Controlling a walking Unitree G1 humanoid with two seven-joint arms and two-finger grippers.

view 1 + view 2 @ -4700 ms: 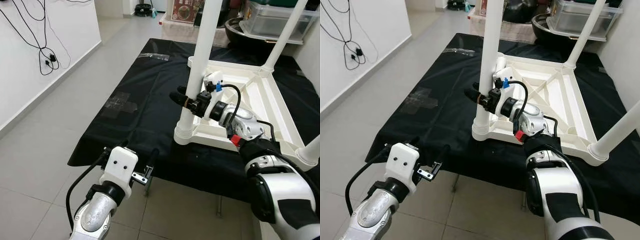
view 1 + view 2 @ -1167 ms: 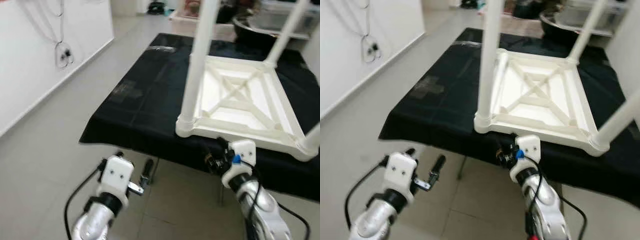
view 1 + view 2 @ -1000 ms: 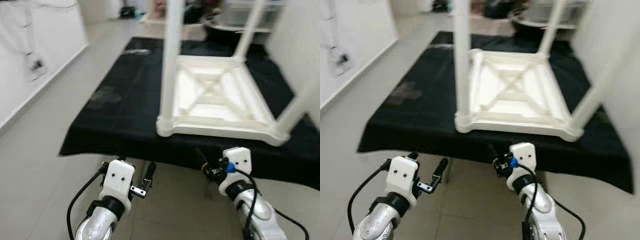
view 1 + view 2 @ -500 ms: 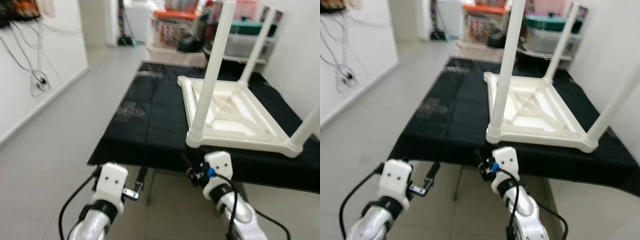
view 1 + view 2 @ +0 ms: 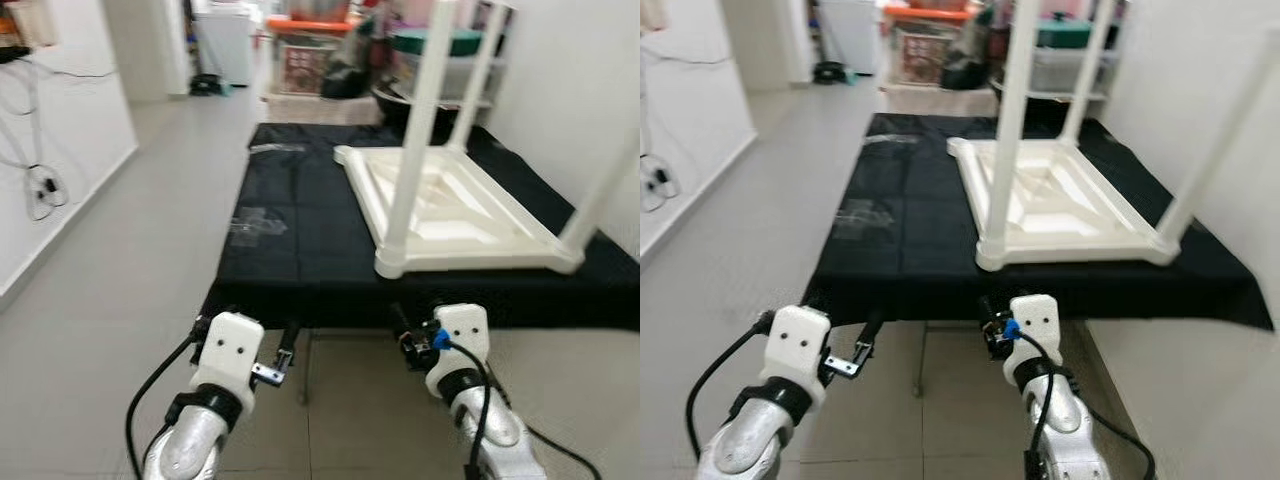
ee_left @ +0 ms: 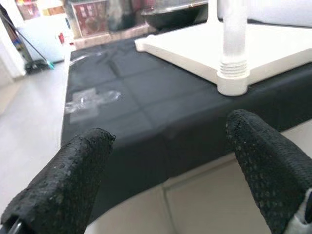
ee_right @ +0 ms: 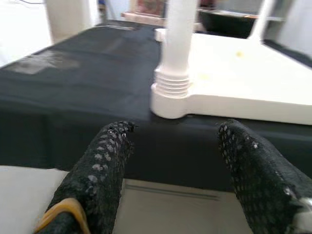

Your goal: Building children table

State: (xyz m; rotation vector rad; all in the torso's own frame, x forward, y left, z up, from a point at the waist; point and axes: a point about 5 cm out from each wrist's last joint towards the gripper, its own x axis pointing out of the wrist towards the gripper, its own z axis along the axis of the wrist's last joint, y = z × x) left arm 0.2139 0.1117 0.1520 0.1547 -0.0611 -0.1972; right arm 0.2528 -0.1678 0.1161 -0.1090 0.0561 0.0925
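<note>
Hanging low in front of the robot, the left hand (image 5: 250, 340) and the right hand (image 5: 420, 340) are both empty, out over the grey floor (image 5: 110, 290) just short of the front edge of the tabletop. In the wrist views, the fingers (image 6: 68, 180) of the left hand are spread wide apart with nothing between them, and the fingers (image 7: 102, 165) of the right hand are spread wide too.

Ahead of the hands, a black cloth (image 5: 300, 230) covers the tabletop. On it lies the white children's table (image 5: 450, 215), turned upside down. Its flat top is down on the cloth and its legs stick up. The closest leg (image 5: 415, 130) stands at the front corner, right near the cloth's edge. More white legs rise at the back and at the right side.

What could go wrong? The white table sits close to the front edge. If a hand bumps the closest leg or pushes the frame, it may slide on the cloth and tip off. A leg that is not screwed in tight could lean or come loose when it is grabbed. The cloth hangs over the edge, so a rising hand could also snag it and drag everything along.

At the far end are boxes and bins (image 5: 320, 50), a little blurry. A white wall with cables (image 5: 40, 180) runs along the left. Another white wall (image 5: 580, 80) stands close on the right, so there is little room on that side.
</note>
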